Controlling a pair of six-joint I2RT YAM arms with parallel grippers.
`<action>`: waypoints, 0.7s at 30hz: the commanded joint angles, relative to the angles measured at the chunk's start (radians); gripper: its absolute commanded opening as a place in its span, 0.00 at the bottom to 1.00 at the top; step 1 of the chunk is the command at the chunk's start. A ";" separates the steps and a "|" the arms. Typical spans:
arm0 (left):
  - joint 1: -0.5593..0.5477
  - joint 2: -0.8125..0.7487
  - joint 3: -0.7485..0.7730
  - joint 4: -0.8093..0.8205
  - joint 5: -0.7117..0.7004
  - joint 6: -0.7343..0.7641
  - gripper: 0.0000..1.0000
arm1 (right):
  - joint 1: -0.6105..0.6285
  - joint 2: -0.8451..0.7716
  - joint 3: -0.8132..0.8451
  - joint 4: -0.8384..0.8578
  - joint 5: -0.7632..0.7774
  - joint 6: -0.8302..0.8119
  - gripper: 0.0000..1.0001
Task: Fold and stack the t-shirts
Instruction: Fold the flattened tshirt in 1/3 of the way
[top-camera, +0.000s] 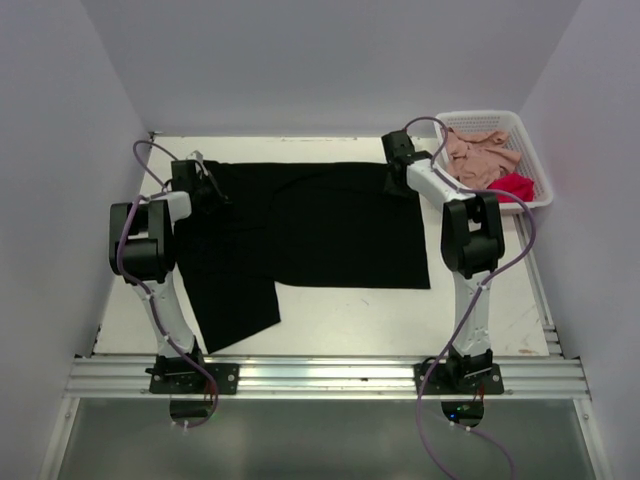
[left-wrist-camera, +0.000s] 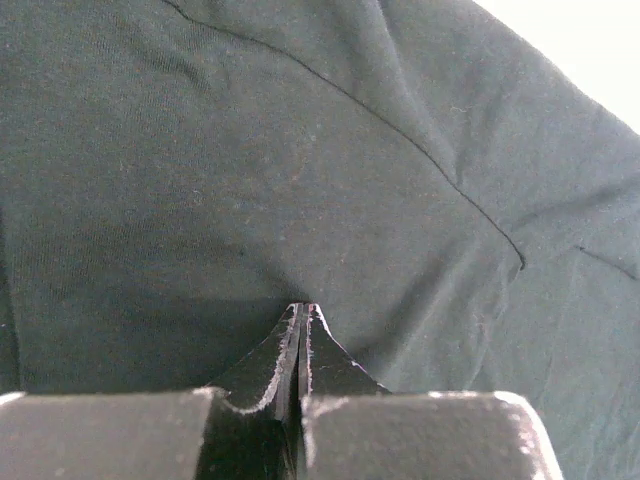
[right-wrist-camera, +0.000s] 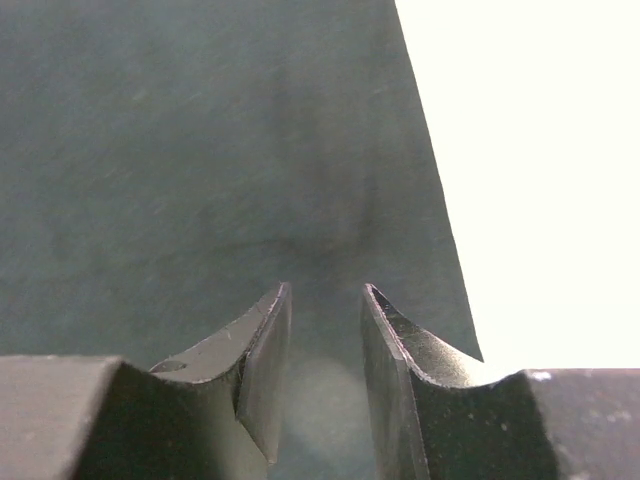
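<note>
Overhead, black t-shirt (top-camera: 320, 225) spread across the far half of the tabletop (top-camera: 350, 315), partly folded, one flap trailing toward the near left. Left pincer (top-camera: 207, 192) down at its left edge, right pincer (top-camera: 393, 178) at its far right corner. Pink t-shirt (top-camera: 480, 155) and red t-shirt (top-camera: 512, 186) bunched in the white basket (top-camera: 545, 195) at the far right, apart from the black one.

From the left wrist: fingers (left-wrist-camera: 325, 350) pressed together tip to tip, right over dark cloth crossed by a diagonal seam; cannot tell whether any fabric is pinched.

From the right wrist: fingers (right-wrist-camera: 262, 345) spread, nothing between them, poised over the black cloth just beside its right edge, bare tabletop beyond.
</note>
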 joint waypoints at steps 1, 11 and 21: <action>0.001 0.015 0.027 0.052 0.001 0.015 0.00 | -0.019 -0.070 -0.007 -0.015 0.116 0.061 0.37; 0.003 0.003 0.015 0.010 -0.078 0.018 0.00 | -0.068 -0.083 -0.049 -0.014 0.089 0.101 0.35; 0.003 -0.005 0.008 -0.002 -0.102 0.020 0.00 | -0.097 -0.041 -0.057 0.069 -0.111 0.083 0.32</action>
